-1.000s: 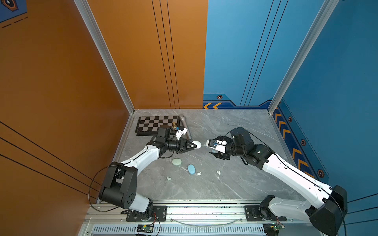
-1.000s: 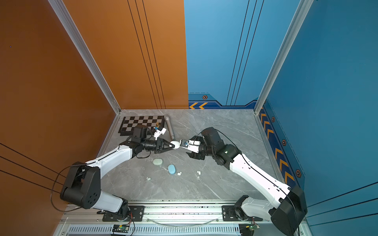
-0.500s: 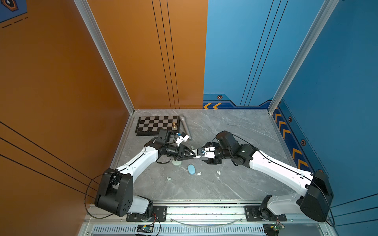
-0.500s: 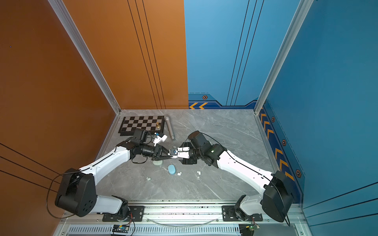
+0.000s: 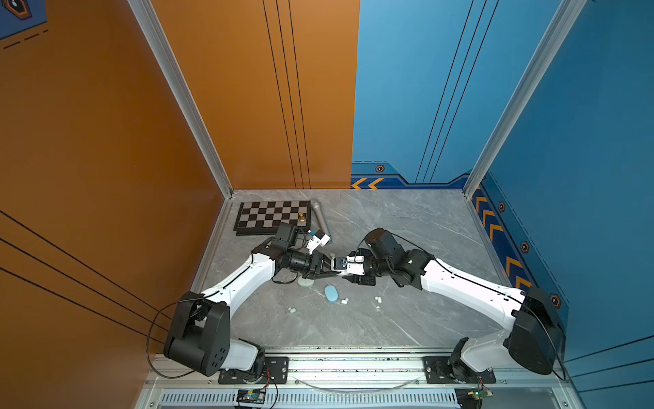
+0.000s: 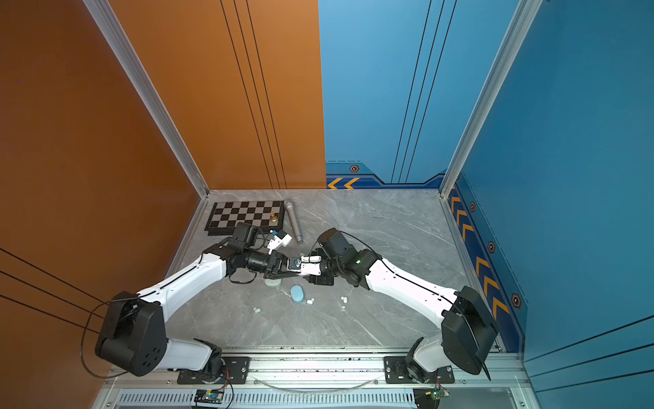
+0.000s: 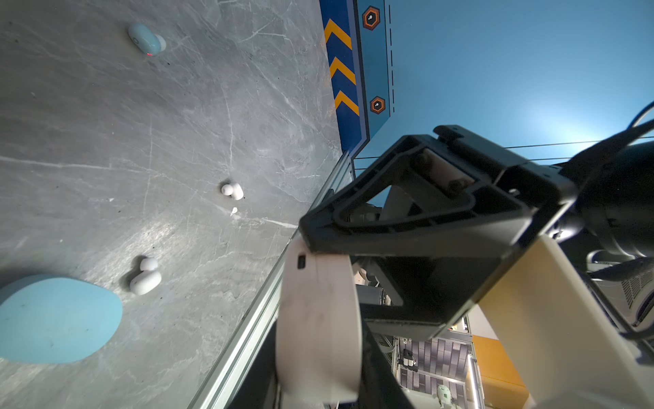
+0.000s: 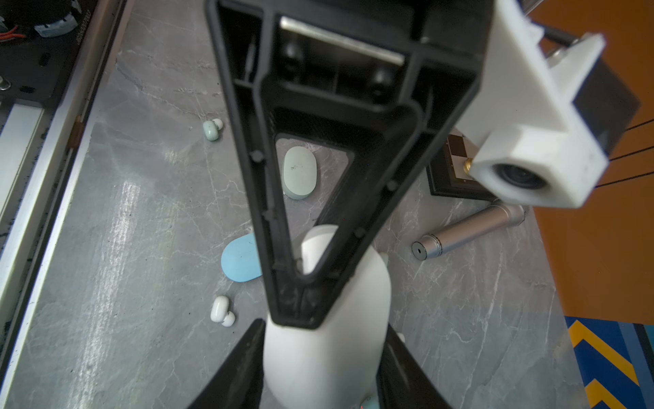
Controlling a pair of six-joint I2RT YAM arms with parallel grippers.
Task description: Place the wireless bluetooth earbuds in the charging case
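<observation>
A white charging case (image 5: 335, 266) (image 6: 291, 265) hangs above the table's middle, and both grippers meet on it. My left gripper (image 5: 332, 271) (image 7: 318, 354) is shut on the case (image 7: 318, 318). My right gripper (image 5: 346, 274) (image 8: 325, 325) has its black fingers pressed against both sides of the same case (image 8: 329, 361). On the table lie white earbuds (image 5: 344, 301) (image 5: 378, 299) (image 7: 145, 278) (image 8: 221, 311), a mint earbud (image 5: 292, 310) (image 8: 211, 130) and a pale blue earbud (image 7: 147, 39). The case's inside is hidden.
A blue case (image 5: 331, 294) (image 8: 240, 260) lies closed just in front of the grippers. A mint case (image 5: 305, 281) (image 8: 299, 171) sits half under the left gripper. At the back left are a chessboard (image 5: 272, 216) and a silver cylinder (image 5: 320, 221).
The right arm has reached left to the white case and its jaws have narrowed onto it. The left gripper has come forward a little with the case.
</observation>
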